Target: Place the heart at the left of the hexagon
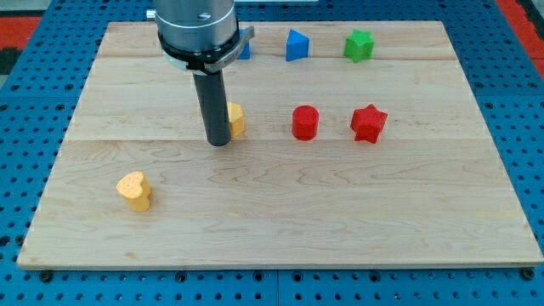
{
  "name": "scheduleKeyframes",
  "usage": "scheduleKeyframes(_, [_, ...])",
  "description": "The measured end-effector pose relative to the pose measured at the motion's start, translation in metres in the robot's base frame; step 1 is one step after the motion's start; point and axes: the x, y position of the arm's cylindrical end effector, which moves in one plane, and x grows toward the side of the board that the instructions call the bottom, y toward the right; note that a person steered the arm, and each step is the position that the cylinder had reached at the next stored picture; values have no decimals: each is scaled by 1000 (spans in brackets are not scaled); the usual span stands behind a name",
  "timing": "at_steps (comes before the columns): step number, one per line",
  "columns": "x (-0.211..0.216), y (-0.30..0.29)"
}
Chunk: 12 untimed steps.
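Note:
The yellow heart (134, 189) lies at the view's lower left of the wooden board (340, 221). A yellow block (235, 119), probably the hexagon, sits near the board's middle, mostly hidden behind my rod. My tip (218, 142) rests on the board touching or just left of that yellow block. The heart is well apart from my tip, down and to the view's left.
A red cylinder (304, 122) and a red star (369, 123) stand to the view's right of the yellow block. At the view's top are a blue block (296, 45), a green star (359, 45) and another blue block (245, 48) partly hidden by the arm.

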Motion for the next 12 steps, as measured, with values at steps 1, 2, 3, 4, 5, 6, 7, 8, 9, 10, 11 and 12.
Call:
scheduleKeyframes(1, [70, 6])
scheduleKeyframes(2, [146, 11])
scheduleKeyframes(3, [161, -10])
scheduleKeyframes(4, [114, -27])
scheduleKeyframes(5, [70, -35])
scheduleKeyframes(6, [44, -38])
scheduleKeyframes(7, [85, -39])
scheduleKeyframes(8, [90, -104])
scheduleKeyframes(9, [81, -131])
scheduleKeyframes(10, [63, -137])
scheduleKeyframes(11, [22, -148])
scheduleKeyframes(12, [27, -148])
